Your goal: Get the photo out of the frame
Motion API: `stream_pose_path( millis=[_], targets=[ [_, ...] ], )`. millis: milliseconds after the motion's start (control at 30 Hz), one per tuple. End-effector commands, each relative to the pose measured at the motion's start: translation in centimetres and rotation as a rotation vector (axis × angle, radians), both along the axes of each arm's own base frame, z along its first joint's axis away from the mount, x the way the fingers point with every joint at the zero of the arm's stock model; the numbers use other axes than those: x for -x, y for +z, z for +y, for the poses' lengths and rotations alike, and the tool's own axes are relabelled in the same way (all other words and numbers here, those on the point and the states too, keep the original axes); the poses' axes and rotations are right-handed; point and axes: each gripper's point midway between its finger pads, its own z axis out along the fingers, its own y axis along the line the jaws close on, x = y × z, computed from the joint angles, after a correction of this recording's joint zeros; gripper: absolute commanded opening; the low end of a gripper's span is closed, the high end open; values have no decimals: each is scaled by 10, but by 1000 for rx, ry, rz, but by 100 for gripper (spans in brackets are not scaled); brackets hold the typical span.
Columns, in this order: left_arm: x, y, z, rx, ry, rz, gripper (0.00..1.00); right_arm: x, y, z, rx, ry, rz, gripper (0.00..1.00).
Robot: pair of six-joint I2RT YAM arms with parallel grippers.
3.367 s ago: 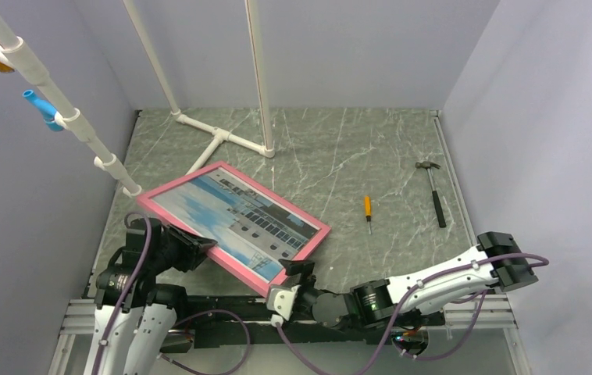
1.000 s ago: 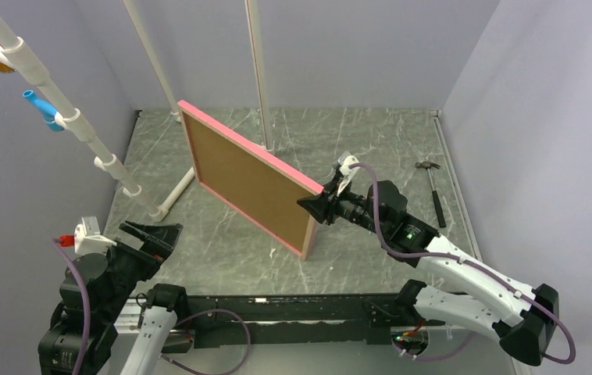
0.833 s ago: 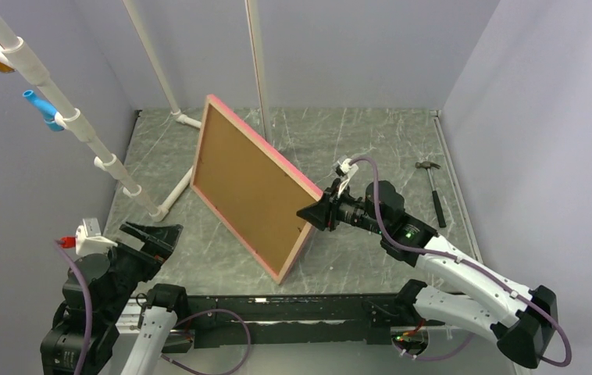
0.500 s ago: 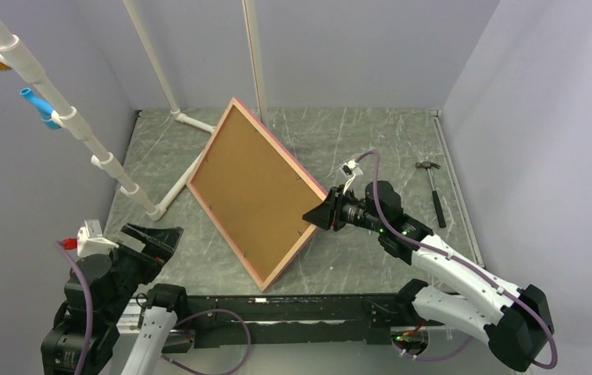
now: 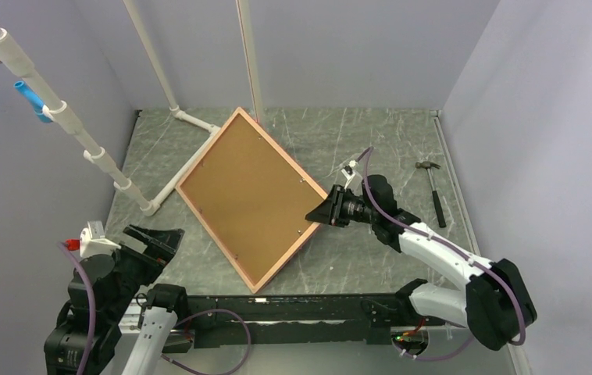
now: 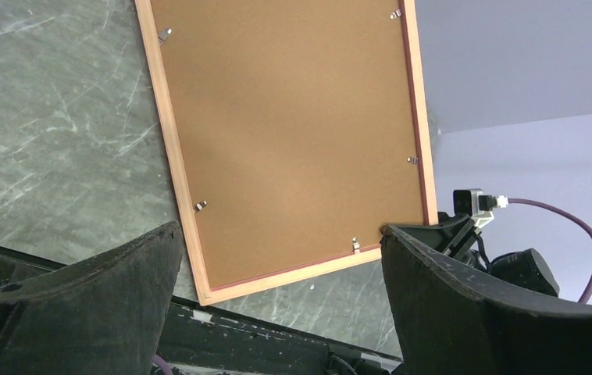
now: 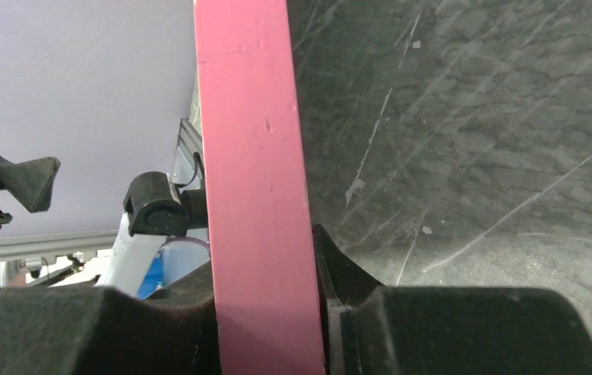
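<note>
Right gripper (image 7: 265, 312) is clamped on one edge of the large thin rectangular picture frame (image 7: 252, 172). Its two dark fingers pinch the pink front and the back at the frame's right-hand corner. The wrist view shows that corner held off the grey-green marbled table (image 5: 371, 141).

The frame is turned back-side up, so the flat brown backing board (image 5: 246, 199) faces the overhead camera, ringed by pale wood edging. The photo lies under that board and its printed face cannot be seen. Small metal tabs (image 6: 355, 245) sit along the inner rim over the board, none of them turned aside yet.

The frame's far corner is just beside an upright of the white pipe stand (image 5: 169, 183), and its left corner is near the stand's foot. Whether they touch I cannot tell. The left gripper (image 5: 156, 241) hangs high at the near left with its jaws spread wide, holding nothing and well apart from the frame. A hammer (image 5: 436, 195) lies far off to the right.

The main risk, as I judge it, is the single pinch at one corner. A panel this wide has leverage, so pressing on a tab could pivot it or slide it out of the fingers. Setting it down across the pipe foot would leave it rocking. Prying the board with the tabs in place could bend it.
</note>
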Motion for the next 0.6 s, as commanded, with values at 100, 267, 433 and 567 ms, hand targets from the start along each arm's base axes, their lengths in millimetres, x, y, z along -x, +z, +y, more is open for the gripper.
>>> stream_pose_path(
  millis=[100,267,433,567],
  targets=[
    [-7,-6,-7,33,-21,5,98,3,-44,0,63,47,124,0],
    [-6,0,-5,15,-17,2,98,11,-53,2,31,138,174,0],
    [-5,3,-3,9,-7,-6,99,18,-39,-5,-44,230,160,0],
    [-7,-2,-7,31,-23,-1,98,21,-31,-14,-51,280,132,0]
  ],
)
